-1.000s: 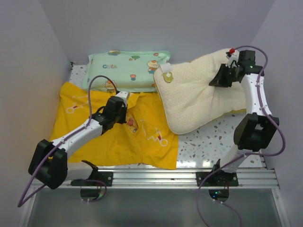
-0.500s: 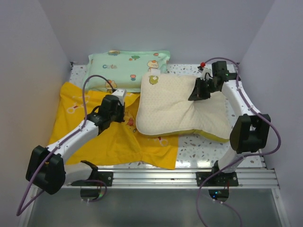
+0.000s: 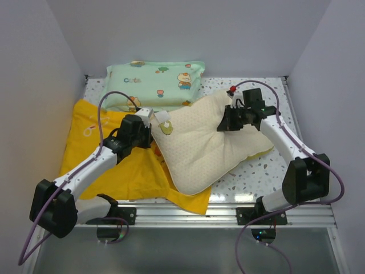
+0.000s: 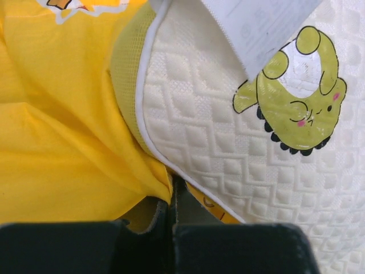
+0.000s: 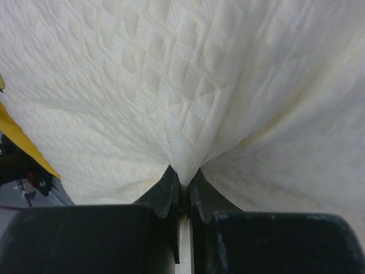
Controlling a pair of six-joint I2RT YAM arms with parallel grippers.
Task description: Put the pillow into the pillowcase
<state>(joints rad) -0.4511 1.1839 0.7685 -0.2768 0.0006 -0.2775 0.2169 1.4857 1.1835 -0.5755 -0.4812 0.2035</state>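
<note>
The cream-white pillow (image 3: 202,145) lies tilted across the middle, its patch corner (image 3: 165,128) at the pillowcase mouth. My right gripper (image 3: 226,124) is shut on a pinch of the pillow's fabric (image 5: 182,160) near its middle. The yellow pillowcase (image 3: 108,165) is spread on the left. My left gripper (image 3: 149,127) is shut on the pillowcase's edge (image 4: 162,188), right next to the pillow's yellow-banded corner (image 4: 137,85). The cartoon patch (image 4: 296,108) and a white label (image 4: 256,23) show in the upper right of the left wrist view.
A mint-green cartoon-print pillow (image 3: 154,83) lies at the back against the wall. Grey walls close in the left, back and right. The speckled tabletop (image 3: 268,165) shows to the right of the pillow. An aluminium rail (image 3: 228,212) runs along the near edge.
My right gripper has dragged the pillow leftward and down, so that its patch corner now meets the pillowcase opening. The left gripper has barely moved and keeps its hold.
</note>
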